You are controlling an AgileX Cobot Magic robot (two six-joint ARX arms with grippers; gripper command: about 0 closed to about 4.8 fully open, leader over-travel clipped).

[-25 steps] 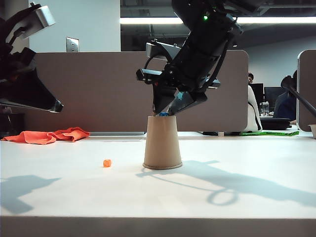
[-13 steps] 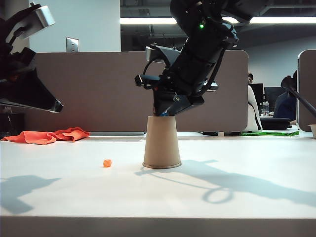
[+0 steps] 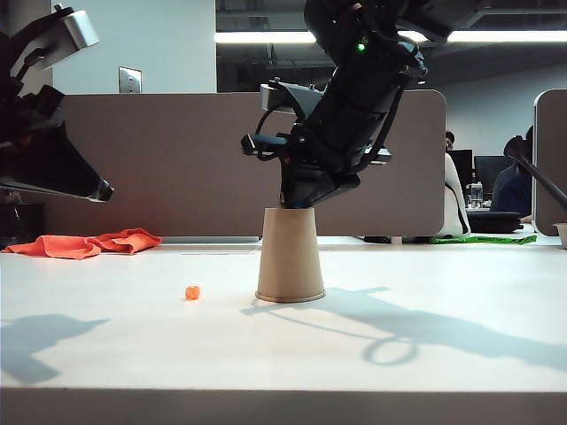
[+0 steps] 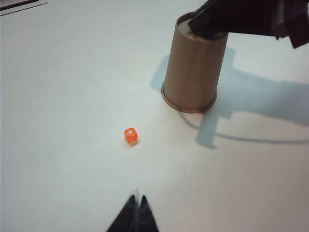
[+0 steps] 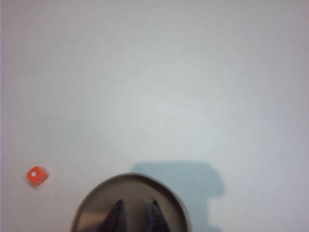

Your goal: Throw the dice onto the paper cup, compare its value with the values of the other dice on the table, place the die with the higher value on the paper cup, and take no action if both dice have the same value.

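Tan-brown paper cup (image 3: 291, 257) standing on plain white counter (image 3: 425, 354). Orange die (image 4: 131, 135) showing single white pip on top. Crumpled orange-red cloth (image 3: 87, 243) lying behind. Both grippers showing black: left gripper (image 4: 135, 217), right gripper (image 5: 135, 212).

The exterior camera sits low at the near edge of the table (image 3: 425, 354), looking level across it toward the far partition, so the paper cup (image 3: 291, 255) shows side-on at mid-distance. The left wrist camera hangs high on the left, looking down and rightward past the left gripper (image 4: 135, 212) at the cup (image 4: 193, 67) and the orange die (image 4: 131, 136). The right wrist camera looks almost straight down from just above the cup (image 5: 130, 203), very close, right gripper (image 5: 136, 212) over it. All three views share the cup and the die (image 5: 37, 176).
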